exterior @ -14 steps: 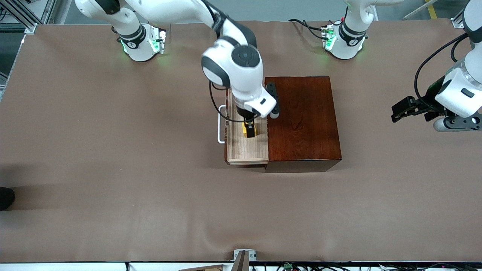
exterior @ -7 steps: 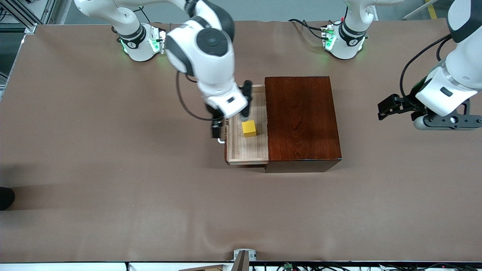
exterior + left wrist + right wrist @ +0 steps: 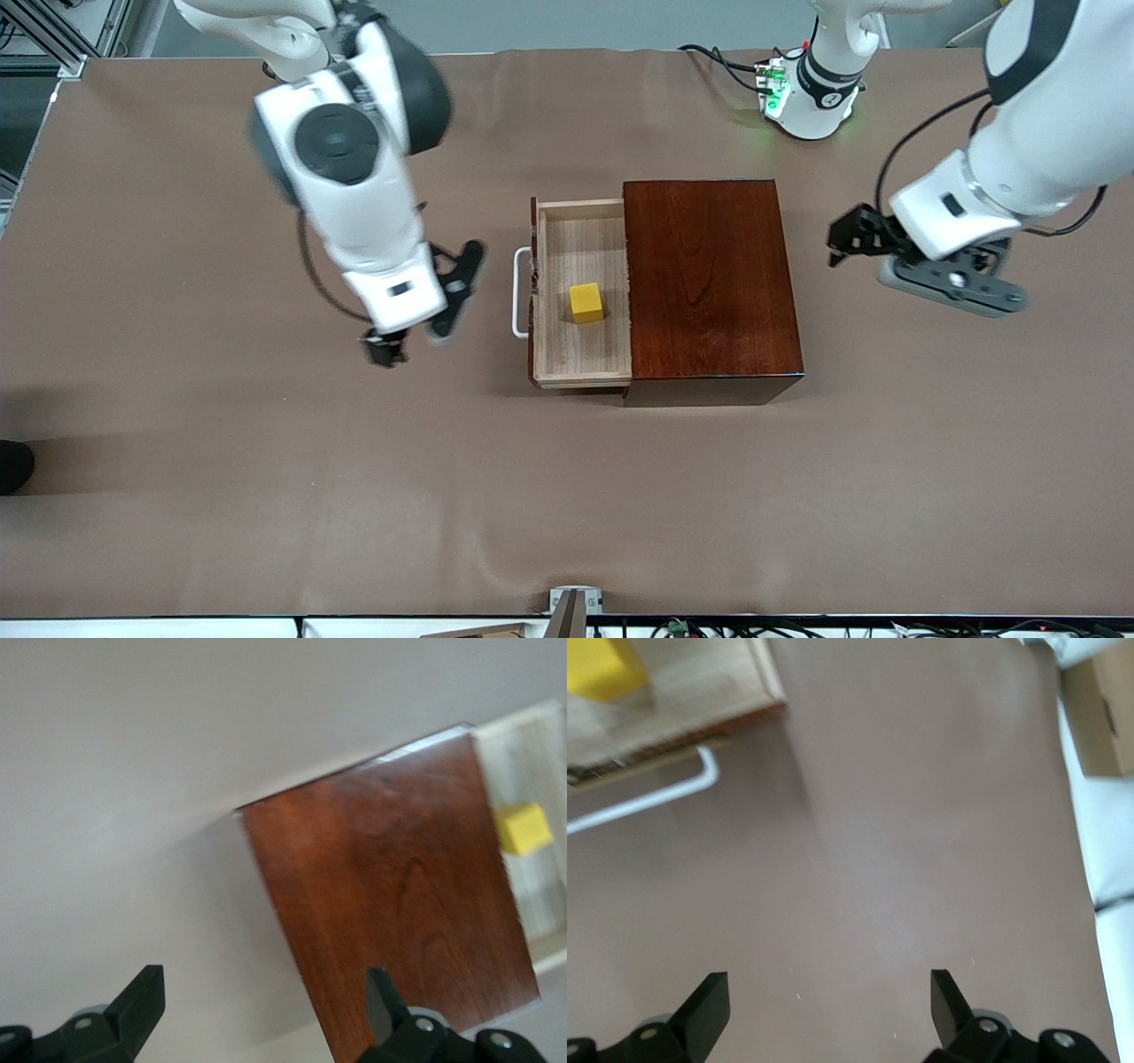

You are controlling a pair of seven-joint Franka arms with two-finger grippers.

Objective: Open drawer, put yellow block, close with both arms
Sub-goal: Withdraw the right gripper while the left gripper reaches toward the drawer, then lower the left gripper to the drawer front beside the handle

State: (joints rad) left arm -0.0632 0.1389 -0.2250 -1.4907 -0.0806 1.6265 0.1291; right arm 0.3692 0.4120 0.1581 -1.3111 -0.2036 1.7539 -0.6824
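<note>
The drawer [image 3: 580,297] is found pulled out of the mahogany box [image 3: 709,283], with the yellow block [image 3: 586,302] resting loose inside its tray. The right gripper [image 3: 383,347] is held over bare table just beside the white handle [image 3: 519,292], fingers spread wide and empty. The left gripper [image 3: 846,239] is held over the table at the left arm's end of the box, likewise wide and empty.

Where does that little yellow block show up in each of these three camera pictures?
Front view: the yellow block lies in the open drawer, beside the dark box.
Left wrist view: the block sits at the picture's edge, in the pale drawer next to the dark box.
Right wrist view: only a corner of the block shows.
Shared landmark: the pale drawer tray holding the block.
</note>
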